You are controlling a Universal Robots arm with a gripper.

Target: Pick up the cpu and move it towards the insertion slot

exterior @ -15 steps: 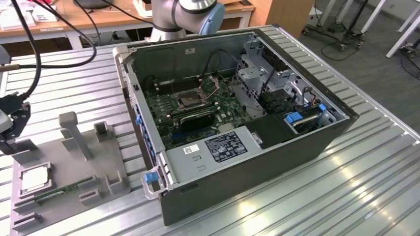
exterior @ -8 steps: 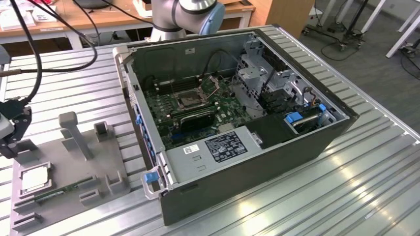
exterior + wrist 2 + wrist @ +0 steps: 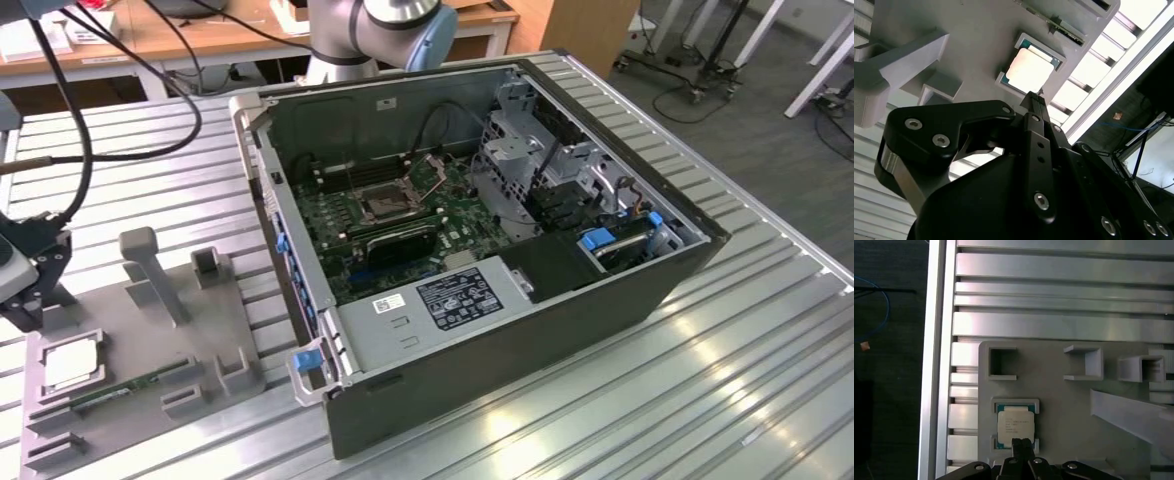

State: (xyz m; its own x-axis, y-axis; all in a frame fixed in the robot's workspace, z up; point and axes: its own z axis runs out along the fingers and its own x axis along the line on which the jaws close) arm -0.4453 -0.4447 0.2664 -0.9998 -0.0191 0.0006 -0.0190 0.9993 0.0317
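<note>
The cpu (image 3: 70, 368) lies in a recess of the grey holder (image 3: 100, 315), lower left of the exterior view, with a memory stick (image 3: 127, 388) just beside it. The gripper (image 3: 1021, 442), tips pressed together and empty, covers the cpu's edge in the first wrist view. The insertion slot (image 3: 380, 205) sits at centre, inside the open case (image 3: 534, 340).

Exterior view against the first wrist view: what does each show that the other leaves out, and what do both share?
Exterior view's own: the open computer case with the insertion slot on its board, and a green memory stick on the grey fixture. First wrist view's own: the green border around the cpu, seen from close above, and a blue cable on the dark floor. Shared: the cpu lying in its recess on the grey fixture, the gripper close by it, and the slatted metal table.
</note>
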